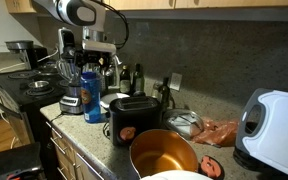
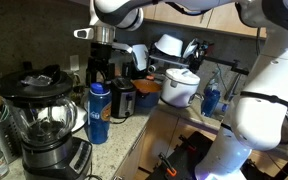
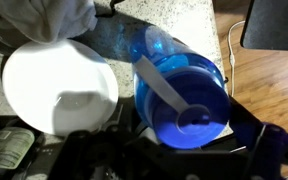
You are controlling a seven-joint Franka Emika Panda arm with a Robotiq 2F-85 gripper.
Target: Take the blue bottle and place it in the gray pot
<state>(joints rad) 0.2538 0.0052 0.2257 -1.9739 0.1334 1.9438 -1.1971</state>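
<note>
The blue bottle [image 1: 92,92] stands upright on the counter between the blender and the black toaster; it also shows in an exterior view [image 2: 99,112]. In the wrist view I look straight down on its blue lid and strap [image 3: 184,105]. My gripper [image 1: 96,55] hangs directly over the bottle top, also seen in an exterior view [image 2: 102,58]. Its dark fingers [image 3: 174,152] are open on either side of the lid, not closed on it. The gray pot [image 1: 164,152], copper-orange inside, sits at the counter's near end beyond the toaster.
A blender [image 1: 72,85] stands close beside the bottle, also in an exterior view [image 2: 44,130]. The black toaster [image 1: 134,115] sits between bottle and pot. A white plate [image 3: 59,90] lies next to the bottle. A white appliance [image 1: 274,125] and a stove [image 1: 24,85] flank the counter.
</note>
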